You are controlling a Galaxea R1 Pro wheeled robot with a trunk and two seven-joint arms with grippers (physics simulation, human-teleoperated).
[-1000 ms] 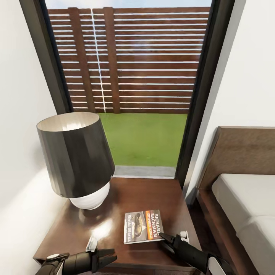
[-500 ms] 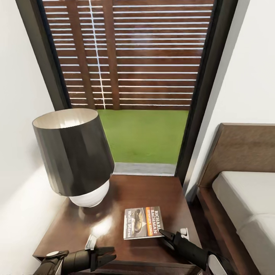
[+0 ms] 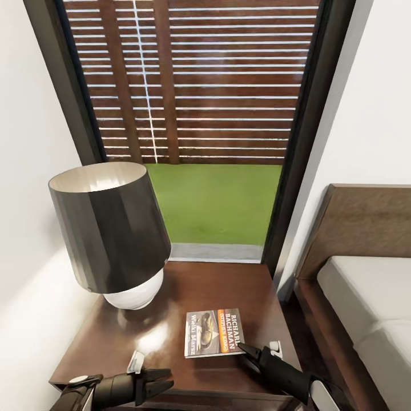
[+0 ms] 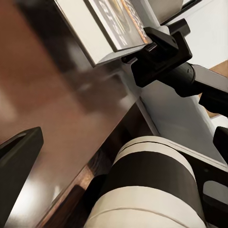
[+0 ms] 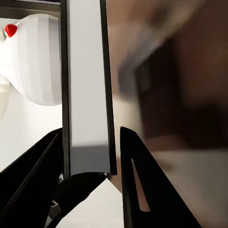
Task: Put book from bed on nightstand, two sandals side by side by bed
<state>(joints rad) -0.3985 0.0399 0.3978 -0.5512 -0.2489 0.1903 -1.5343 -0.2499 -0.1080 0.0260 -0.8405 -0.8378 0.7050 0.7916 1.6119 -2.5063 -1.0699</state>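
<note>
Head view: book (image 3: 213, 333) held just above nightstand (image 3: 228, 285) (beside a lamp (image 3: 111, 231)), right hand (image 3: 246, 349) straddling its corner.

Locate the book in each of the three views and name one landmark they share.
Head view: the book is held just above the nightstand, right of the lamp, its near corner at the right gripper.
Left wrist view: its cover and white page edge are held above the glossy wood, the right gripper at its corner.
Right wrist view: seen edge-on between the fingers.
Shared landmark: the right gripper at the book's corner.
</note>
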